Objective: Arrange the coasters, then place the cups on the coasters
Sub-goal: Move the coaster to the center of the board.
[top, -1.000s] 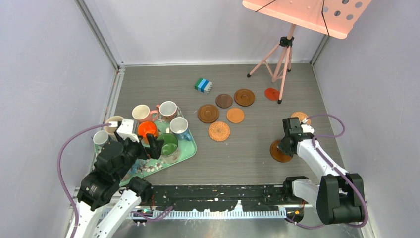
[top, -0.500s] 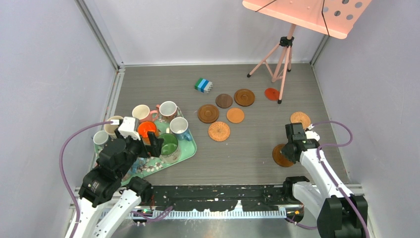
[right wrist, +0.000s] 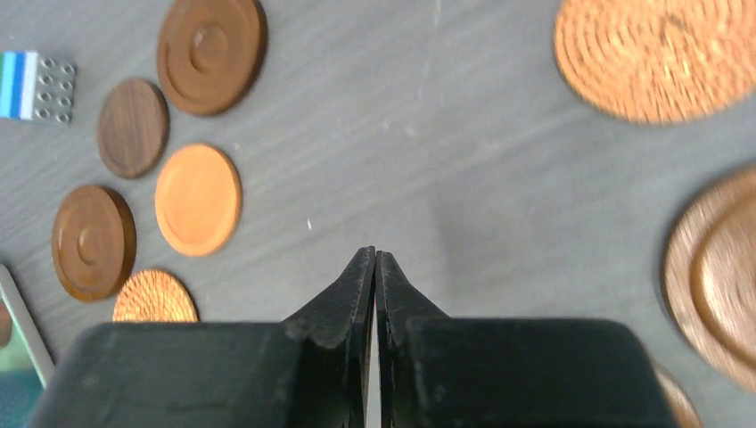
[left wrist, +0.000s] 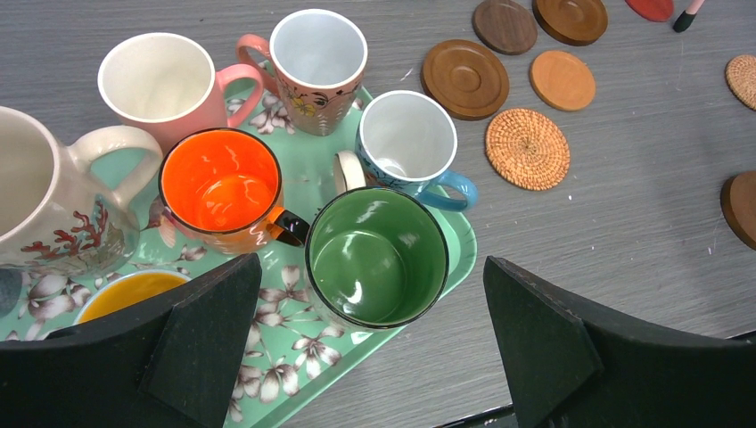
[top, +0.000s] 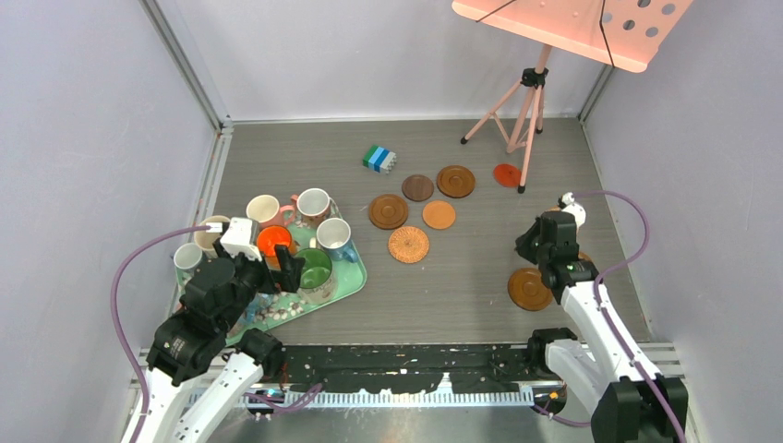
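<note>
Several cups stand on the mint floral tray (top: 355, 277): a green-inside mug (left wrist: 376, 254), an orange-inside one (left wrist: 220, 183), a white-and-blue one (left wrist: 407, 138), pink (left wrist: 156, 80) and others. My left gripper (left wrist: 372, 261) hovers wide open over the green mug (top: 316, 269), holding nothing. Coasters lie mid-table: dark brown (top: 388, 211), walnut (top: 417, 187), orange (top: 439, 215), wicker (top: 408, 245). A brown coaster (top: 530, 288) lies flat at the right. My right gripper (top: 545, 242) is shut and empty just beyond it, its tips (right wrist: 374, 256) over bare table; another wicker coaster (right wrist: 660, 53) lies ahead.
A blue-green toy block (top: 379, 159) sits at the back. A pink music stand (top: 526, 120) has its legs at the back right, with a red disc (top: 506, 174) beside one foot. Grey walls close in left, right and back.
My right gripper has come off the brown coaster and moved away from the near edge; the coaster now lies flat on the table. The left arm has not moved.
</note>
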You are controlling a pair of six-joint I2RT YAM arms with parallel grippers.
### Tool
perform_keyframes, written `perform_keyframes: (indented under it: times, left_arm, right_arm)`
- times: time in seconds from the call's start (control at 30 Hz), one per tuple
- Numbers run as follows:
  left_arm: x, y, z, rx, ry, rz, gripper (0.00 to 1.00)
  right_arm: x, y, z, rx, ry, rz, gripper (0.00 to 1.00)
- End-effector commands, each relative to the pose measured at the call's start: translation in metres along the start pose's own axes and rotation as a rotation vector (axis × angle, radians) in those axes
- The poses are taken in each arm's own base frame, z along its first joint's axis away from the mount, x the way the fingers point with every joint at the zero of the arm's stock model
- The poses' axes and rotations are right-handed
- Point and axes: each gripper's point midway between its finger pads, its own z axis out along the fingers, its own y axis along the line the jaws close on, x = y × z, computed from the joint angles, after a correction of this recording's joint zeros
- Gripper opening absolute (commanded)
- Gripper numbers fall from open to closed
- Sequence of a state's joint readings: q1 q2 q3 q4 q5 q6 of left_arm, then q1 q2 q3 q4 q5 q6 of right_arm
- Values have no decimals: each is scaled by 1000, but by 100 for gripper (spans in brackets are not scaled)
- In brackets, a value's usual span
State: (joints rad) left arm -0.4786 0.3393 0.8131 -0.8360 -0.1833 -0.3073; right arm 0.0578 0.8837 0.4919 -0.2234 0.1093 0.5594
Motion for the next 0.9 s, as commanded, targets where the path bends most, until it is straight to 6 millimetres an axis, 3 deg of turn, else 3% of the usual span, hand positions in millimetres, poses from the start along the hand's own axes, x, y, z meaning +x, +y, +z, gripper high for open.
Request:
perform_keyframes:
  times: [0.0,0.03,0.07,0.1,0.13,0.17,0.2,0.33,0.37,0.4,0.43,0.47,0.5,0.53,0.57,0.87]
  left_arm:
    - [-8,-1,-4,11,-37,-1,99]
    - [-8,-2,-4,17,-39,-1,99]
    - [-8,-3,-4,23,-38,-1,99]
    - [-8,-5,-5,32,-41,-1,99]
    - [-8,-6,-5,36,-40,0,99]
    - [-8,-6,-5,40,-40,0,99]
    - [-8,-7,-5,42,-40,2,99]
    - [-8,-8,-6,50,-41,2,99]
    - [-8,-7,-7,49,-43,2,99]
    - [-9,-7,-7,48,-49,1,99]
    - [-10,-7,-8,49,-55,0,99]
    - [-10,-7,-8,50,-61,0,99]
    - [-10,-7,-9,52,-64,-1,99]
    - [-10,-7,-9,54,-65,-2,99]
    - [-10,-8,-9,58,-66,-2,99]
    - [-11,-13,-10,86,-71,2,99]
  right_arm:
    - [-75,45,24,-137,-266,-79,10]
    - [-71,42,39,-116,-242,-96,9]
    - [-87,52,42,-133,-278,-117,9]
    - [-82,51,57,-115,-246,-135,8]
    - [-96,60,60,-124,-266,-153,8]
    - [-89,57,75,-105,-230,-165,7]
    - [-101,64,79,-109,-245,-175,7]
    - [-94,61,127,-34,-145,-252,8]
    - [-92,57,131,-10,-115,-298,9]
    - [-103,65,140,-8,-114,-325,9]
    - [-102,59,143,30,-86,-401,10]
    - [-112,69,150,38,-96,-439,12]
    - [-124,68,150,88,-90,-500,12]
    - [-119,65,157,115,-61,-537,12]
    - [-131,67,157,150,-72,-590,12]
    - [-131,80,193,293,-53,-1145,9]
